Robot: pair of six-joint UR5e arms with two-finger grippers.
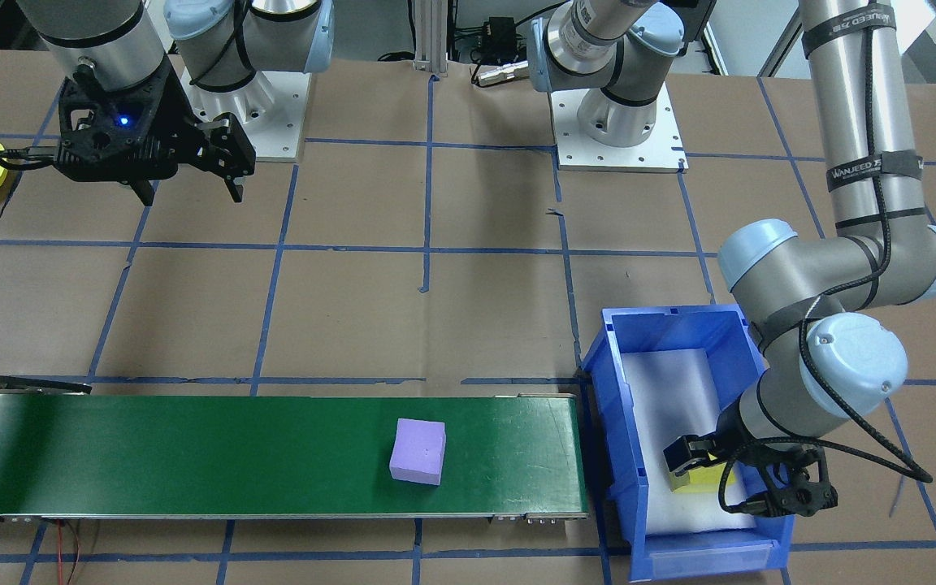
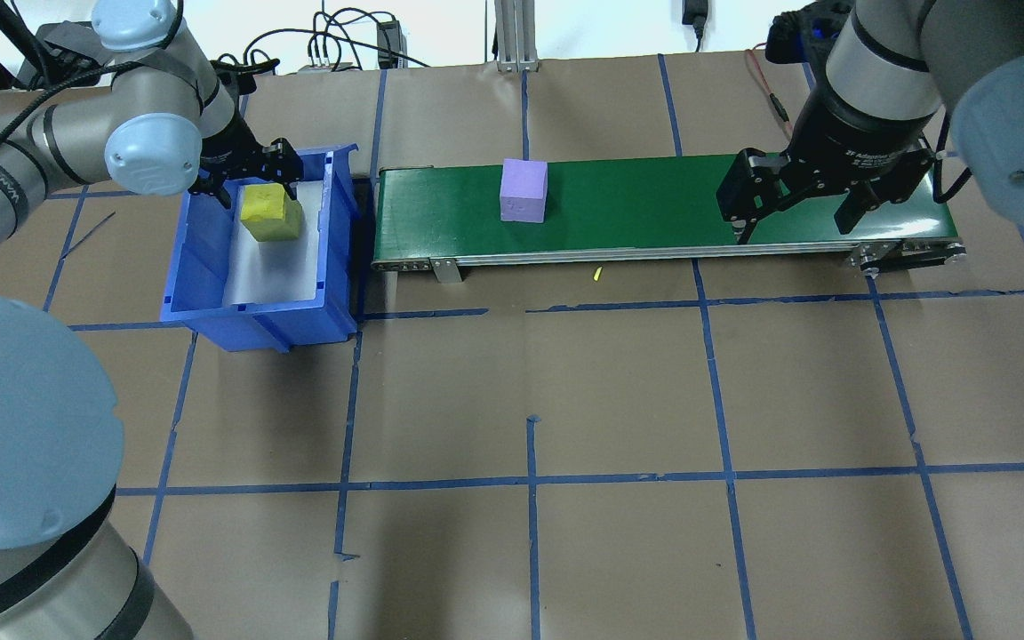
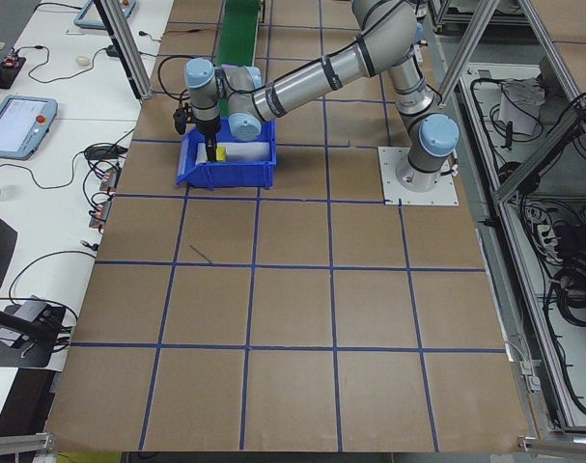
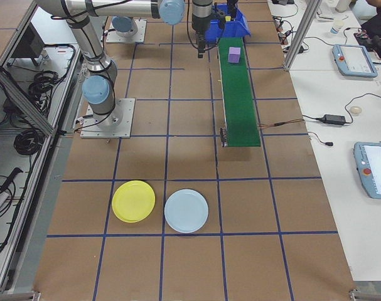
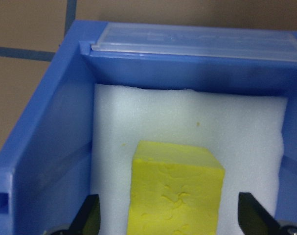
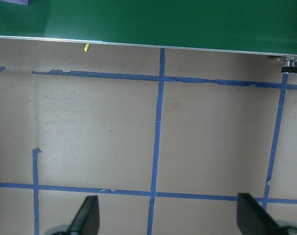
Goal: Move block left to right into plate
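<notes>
Yellow foam block [image 5: 175, 188] sat on white padding in the blue bin [image 2: 334, 227], between the left gripper's [image 5: 170, 218] spread fingers, so closing squarely on its sides seemed wise, while the yellow plate [image 4: 134, 201] lay moderately toward half past seven in the exterior right view.

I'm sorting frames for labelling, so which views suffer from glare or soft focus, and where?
Exterior front-facing: pale sheen on the green conveyor belt near its ends, and the white foam in the blue bin is washed out. Left wrist-mounted: the yellow block looks slightly soft, the left gripper's fingertips dark at the bottom edge. Overhead exterior: the purple block is sharp, evenly lit.
</notes>
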